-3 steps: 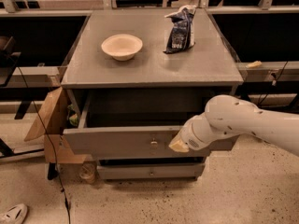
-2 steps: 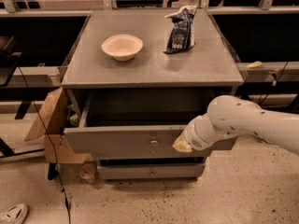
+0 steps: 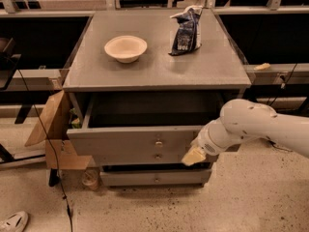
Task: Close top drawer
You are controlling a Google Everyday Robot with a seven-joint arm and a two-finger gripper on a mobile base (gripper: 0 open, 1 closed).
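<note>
The top drawer (image 3: 130,144) of the grey cabinet is pulled out, its dark inside open to view, with a small metal knob (image 3: 158,142) at the middle of its flat front. My gripper (image 3: 193,155) is at the end of the white arm (image 3: 251,127), which reaches in from the right. It sits against the right part of the drawer front, just right of the knob. Lower grey drawers (image 3: 154,178) show below.
A cream bowl (image 3: 125,48) and a dark blue snack bag (image 3: 186,30) stand on the cabinet top (image 3: 154,66). A cardboard box (image 3: 55,129) leans against the cabinet's left side. A cable (image 3: 48,144) hangs at the left and a shoe (image 3: 13,222) lies bottom left.
My gripper and arm have shifted slightly to the right along the drawer front. The drawer stands slightly less open than before.
</note>
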